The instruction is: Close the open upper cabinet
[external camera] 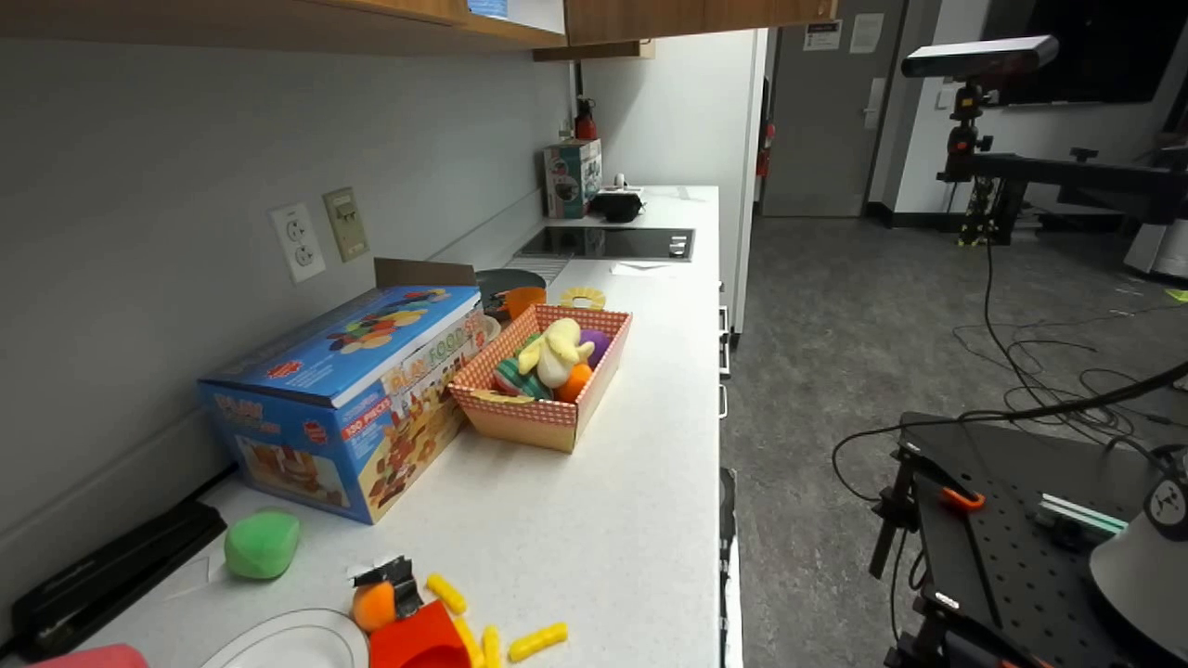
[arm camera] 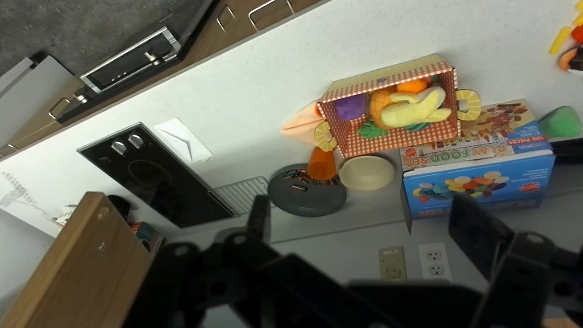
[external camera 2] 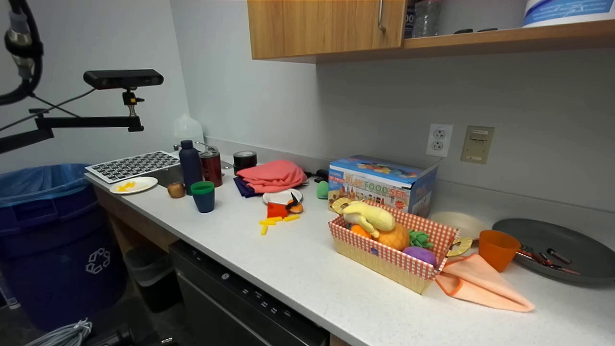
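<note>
My pincer (arm camera: 360,212) has its two dark fingers (arm camera: 473,232) standing well apart. In the wrist view, the door (arm camera: 91,269) of the upper cabinet (external camera 2: 504,39) is to the left of my pincer and partly covered by it; whether they touch, I cannot tell. The door is a flat panel of light brown wood. In an exterior view the door (external camera: 696,20) stands swung outward; in both exterior views the cabinet shows its pale inside.
</note>
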`<state>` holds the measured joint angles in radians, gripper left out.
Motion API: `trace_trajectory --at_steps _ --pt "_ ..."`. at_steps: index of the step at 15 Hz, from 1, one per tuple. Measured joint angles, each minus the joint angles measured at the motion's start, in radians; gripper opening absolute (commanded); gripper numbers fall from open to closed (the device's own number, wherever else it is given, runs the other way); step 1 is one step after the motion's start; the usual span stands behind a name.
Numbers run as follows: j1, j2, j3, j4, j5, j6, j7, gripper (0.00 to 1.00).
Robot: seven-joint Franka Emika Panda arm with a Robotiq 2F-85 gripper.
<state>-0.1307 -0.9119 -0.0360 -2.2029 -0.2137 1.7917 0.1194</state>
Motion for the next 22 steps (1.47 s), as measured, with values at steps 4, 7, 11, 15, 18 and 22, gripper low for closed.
trace_trajectory --at_steps 4,7,11,15,18,22 --pt "0.000 0.002 0.000 -0.001 0.001 0.000 0.000 1.00" --pt "0.000 0.005 -0.001 -0.001 0.001 0.000 0.000 1.00" --pt "0.000 -0.006 -0.002 0.011 0.001 0.000 0.000 1.00" --pt "0.000 -0.023 -0.013 0.039 0.002 0.000 0.000 1.00" --pt "0.000 -0.029 -0.025 0.052 0.004 -0.005 0.000 1.00" --pt "0.000 -0.030 -0.030 0.054 0.006 -0.008 0.000 1.00"
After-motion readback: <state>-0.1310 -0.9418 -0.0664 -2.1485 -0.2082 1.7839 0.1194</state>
